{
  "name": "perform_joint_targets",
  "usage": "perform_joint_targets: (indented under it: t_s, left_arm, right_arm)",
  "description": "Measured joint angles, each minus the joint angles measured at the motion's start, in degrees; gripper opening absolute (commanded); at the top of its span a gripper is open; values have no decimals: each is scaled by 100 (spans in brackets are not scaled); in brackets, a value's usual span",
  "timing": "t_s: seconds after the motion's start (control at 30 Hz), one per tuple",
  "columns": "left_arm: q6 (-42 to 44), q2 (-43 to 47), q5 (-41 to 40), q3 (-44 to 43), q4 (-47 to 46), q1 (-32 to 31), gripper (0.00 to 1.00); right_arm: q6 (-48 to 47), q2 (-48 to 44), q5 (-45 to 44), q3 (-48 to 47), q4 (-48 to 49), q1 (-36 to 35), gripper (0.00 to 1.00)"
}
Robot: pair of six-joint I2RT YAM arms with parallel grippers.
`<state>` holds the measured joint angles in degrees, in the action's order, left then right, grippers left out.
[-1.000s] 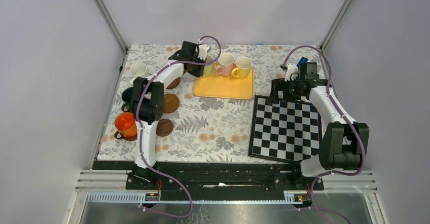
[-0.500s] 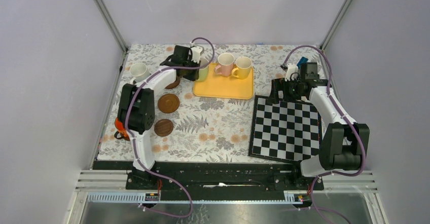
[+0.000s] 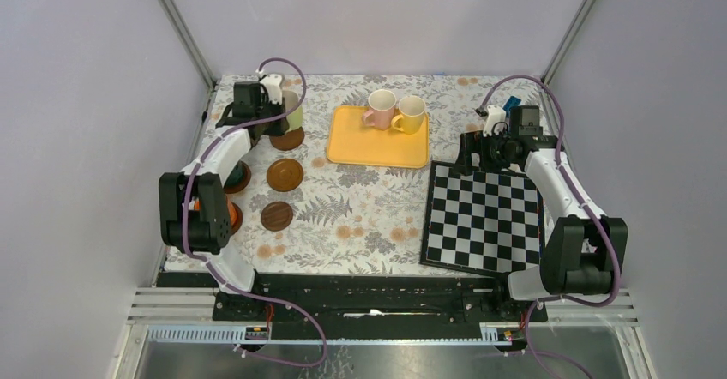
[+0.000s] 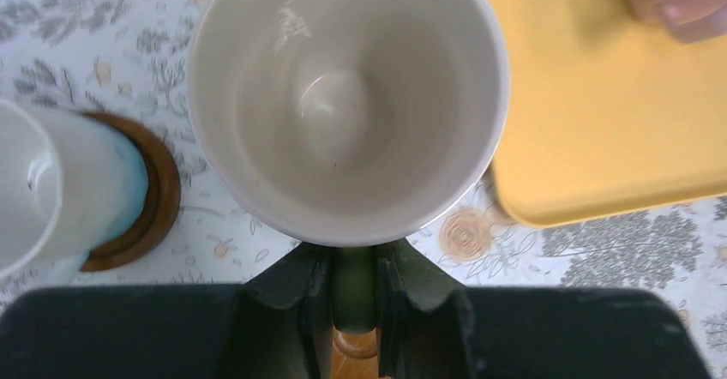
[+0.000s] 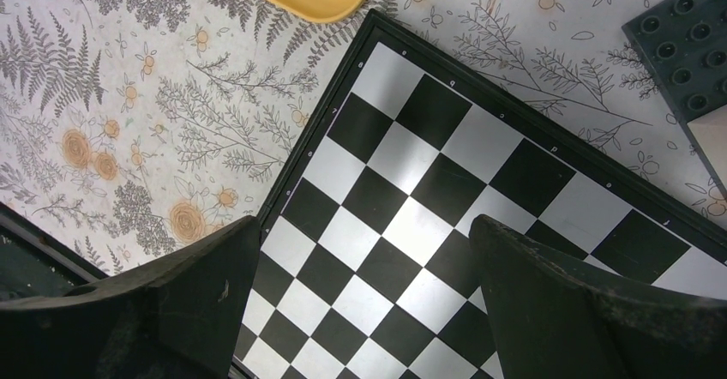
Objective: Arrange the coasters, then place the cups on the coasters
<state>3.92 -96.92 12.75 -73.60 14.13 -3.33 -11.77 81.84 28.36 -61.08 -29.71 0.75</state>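
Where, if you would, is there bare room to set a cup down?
Free: the floral cloth between the empty coasters and the chequered board, and the yellow tray's near half. Crowded: the left edge, where the left claw holds the green cup.

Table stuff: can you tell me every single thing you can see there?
Tablecloth: one, flowery white, under everything.
Tray: one, yellow, far middle.
Checkered board: one, black and white, right side.
Studded plate: one, dark, beside the board.
Coasters: at least five, brown, left side.
Cups: six seen; pink cup and yellow cup on the tray, green cup gripped by its handle, pale blue cup sitting on a brown disc, dark green cup on another, orange cup partly hidden at the left edge.
Left gripper: one, black, shut on the green cup's handle.
Right gripper: one, black, open above the board.
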Motion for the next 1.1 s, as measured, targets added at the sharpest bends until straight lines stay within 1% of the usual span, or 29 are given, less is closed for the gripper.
perform_joint_targets:
  t_s: [0.13,0.3,0.5,0.7,1.1]
  left_arm:
    - [-20,13,-9,330,-48,229,0]
    - [-15,13,-7,553,-129,302,0]
    - [26,-26,9,575,-286,417,0]
    - [50,-317,7,575,-501,557,0]
    - [72,-715,28,494,-597,566,0]
  right_arm:
    - [0,-125,24,87,-7,0,98]
    - [0,-177,39,111,-20,0,98]
    - [0,-181,111,120,-31,0,98]
    - [0,-181,127,122,-37,0,98]
    - [0,-181,125,129,-37,0,98]
